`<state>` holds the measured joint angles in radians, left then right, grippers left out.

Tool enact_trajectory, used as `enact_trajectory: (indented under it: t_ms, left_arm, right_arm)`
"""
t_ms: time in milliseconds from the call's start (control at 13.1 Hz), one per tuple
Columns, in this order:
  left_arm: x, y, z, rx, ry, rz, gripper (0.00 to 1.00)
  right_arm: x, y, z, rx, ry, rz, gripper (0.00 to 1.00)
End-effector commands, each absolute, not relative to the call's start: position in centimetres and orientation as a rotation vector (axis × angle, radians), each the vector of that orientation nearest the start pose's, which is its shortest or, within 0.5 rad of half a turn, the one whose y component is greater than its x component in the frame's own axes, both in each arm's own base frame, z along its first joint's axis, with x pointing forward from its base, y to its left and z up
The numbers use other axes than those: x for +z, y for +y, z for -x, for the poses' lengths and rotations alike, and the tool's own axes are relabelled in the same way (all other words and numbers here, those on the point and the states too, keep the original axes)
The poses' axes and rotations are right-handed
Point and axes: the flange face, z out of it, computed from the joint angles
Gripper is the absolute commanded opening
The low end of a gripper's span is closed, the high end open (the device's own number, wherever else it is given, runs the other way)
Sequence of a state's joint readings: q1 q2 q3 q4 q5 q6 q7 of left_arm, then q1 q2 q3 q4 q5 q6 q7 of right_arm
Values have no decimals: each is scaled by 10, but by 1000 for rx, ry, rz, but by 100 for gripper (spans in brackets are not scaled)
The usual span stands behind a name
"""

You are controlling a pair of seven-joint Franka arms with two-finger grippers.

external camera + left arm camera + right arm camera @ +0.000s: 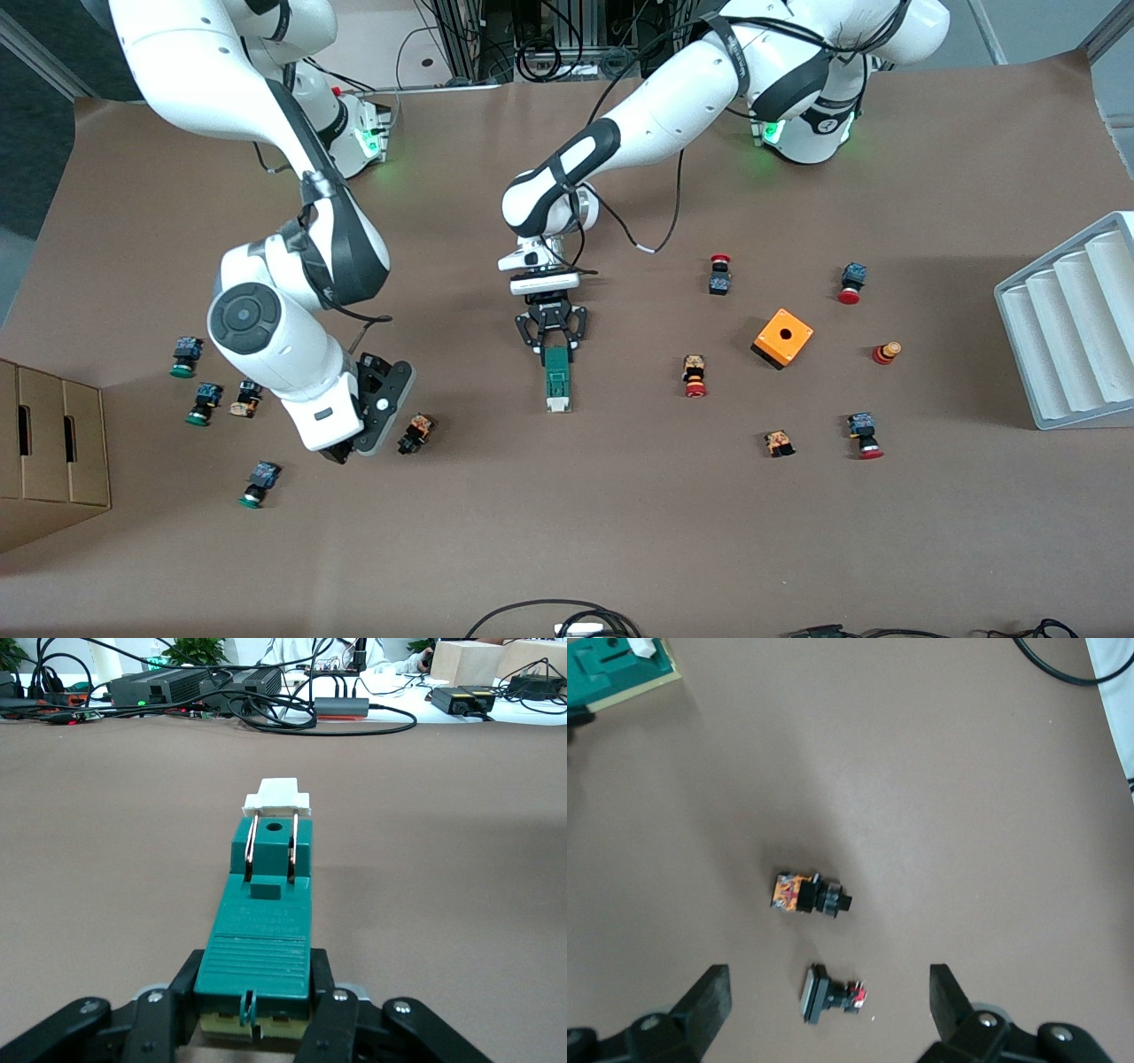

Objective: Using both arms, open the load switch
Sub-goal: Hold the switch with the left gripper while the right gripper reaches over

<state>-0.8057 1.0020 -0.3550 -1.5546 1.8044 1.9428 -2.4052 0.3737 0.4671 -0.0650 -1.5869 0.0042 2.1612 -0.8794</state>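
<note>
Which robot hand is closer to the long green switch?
The left one. The left gripper is shut on the end of the green switch that lies farther from the front camera. The right gripper hangs open over small buttons, toward the right arm's end of the table.

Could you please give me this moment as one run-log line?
left gripper: shut on load switch | right gripper: open, over small push buttons | white slider: free end

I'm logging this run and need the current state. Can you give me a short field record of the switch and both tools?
load switch: green block lying flat mid-table, white slider end toward the front camera
left tool: shut on the load switch's end away from the slider
right tool: open, holding nothing, over small push buttons toward the right arm's end of the table
slider: untouched
nearby: orange box toward the left arm's end of the table
</note>
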Motion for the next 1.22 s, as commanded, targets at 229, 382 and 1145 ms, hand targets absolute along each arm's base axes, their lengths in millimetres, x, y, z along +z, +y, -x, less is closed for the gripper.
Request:
enact_trajectory:
  t_ms: [229, 382, 1145]
  left_arm:
    - [75, -586, -349, -1668, -167, 2600, 46]
    - [75, -586, -349, -1668, -167, 2600, 46]
    - [74, -585, -349, -1667, -165, 2600, 46]
  right_arm:
    - [362, 237, -669, -298, -1972, 2542, 100]
    - [355, 255, -663, -294, -1968, 2520, 100]
    - [334, 262, -665, -485, -1854, 2516, 100]
